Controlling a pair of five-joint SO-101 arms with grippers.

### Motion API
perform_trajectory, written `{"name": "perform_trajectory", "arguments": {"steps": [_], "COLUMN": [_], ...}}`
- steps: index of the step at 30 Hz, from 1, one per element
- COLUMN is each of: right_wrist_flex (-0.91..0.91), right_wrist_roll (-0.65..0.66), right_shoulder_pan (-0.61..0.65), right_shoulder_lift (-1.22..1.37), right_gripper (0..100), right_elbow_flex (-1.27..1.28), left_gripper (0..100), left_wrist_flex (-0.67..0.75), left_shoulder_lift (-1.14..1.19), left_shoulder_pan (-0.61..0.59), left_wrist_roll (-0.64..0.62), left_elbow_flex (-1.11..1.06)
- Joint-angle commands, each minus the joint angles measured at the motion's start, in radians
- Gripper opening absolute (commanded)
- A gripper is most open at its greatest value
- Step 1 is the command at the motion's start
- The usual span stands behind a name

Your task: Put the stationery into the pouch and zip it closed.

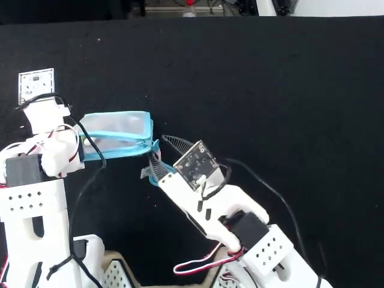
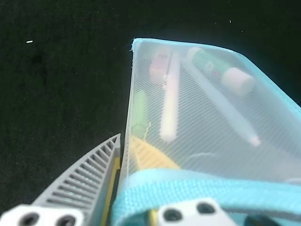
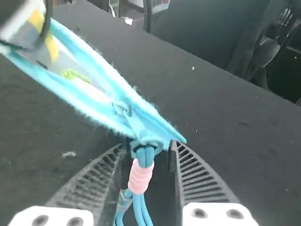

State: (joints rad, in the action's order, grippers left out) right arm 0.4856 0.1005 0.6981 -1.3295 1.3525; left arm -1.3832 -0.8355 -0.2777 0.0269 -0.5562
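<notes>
A: Where we look down from the high view, we see the black table [image 1: 270,90] under everything, with both white arms coming in from its near edge. What do we make of the pouch?

B: We find the pouch [image 1: 117,129] stretched between the two grippers, pale mesh with a blue zip band; we cannot tell whether it rests on the table. The left gripper [image 1: 81,150] is clamped on one end, and in the left wrist view the blue band sits pinched in that gripper [image 2: 126,141].

A: And the right gripper [image 1: 157,157]?

B: We see it at the pouch's other end, its fingers [image 3: 197,174] a moderate way apart with the zip's end between them. We cannot tell whether they touch it.

A: Through the mesh we make out the stationery [image 2: 167,113]: a pale pen [image 2: 170,89], a white pen [image 2: 221,106] and a green piece [image 2: 139,110].

B: Smallest of all, we see the blue pull cord [image 3: 139,202] hanging from the slider [image 3: 123,108], a pink bead [image 3: 141,175] threaded on it, between the right gripper's fingers
</notes>
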Motion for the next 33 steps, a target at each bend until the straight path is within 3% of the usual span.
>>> {"name": "perform_trajectory", "arguments": {"steps": [1, 7, 18, 26, 33], "right_wrist_flex": [-0.046, 0.058, 0.089, 0.089, 0.041], "right_wrist_roll": [0.025, 0.051, 0.109, 0.226, 0.229], "right_shoulder_pan": [-0.038, -0.048, -0.078, 0.054, 0.058], "right_shoulder_lift": [-0.012, -0.012, 0.171, 0.306, 0.320], "right_gripper": [13.5, 20.8, 19.6, 18.7, 18.4], "right_elbow_flex": [0.007, -0.041, -0.160, -0.236, -0.226], "left_gripper": [3, 3, 3, 3, 3], "left_wrist_flex": [0.008, 0.008, 0.008, 0.008, 0.008], "left_shoulder_lift": [-0.003, -0.003, -0.003, -0.003, -0.003], "left_shoulder_pan": [-0.007, -0.007, -0.005, -0.008, -0.008], "left_wrist_roll": [-0.011, -0.011, -0.011, -0.009, -0.009], "left_elbow_flex": [0.001, 0.001, 0.001, 0.001, 0.001]}}
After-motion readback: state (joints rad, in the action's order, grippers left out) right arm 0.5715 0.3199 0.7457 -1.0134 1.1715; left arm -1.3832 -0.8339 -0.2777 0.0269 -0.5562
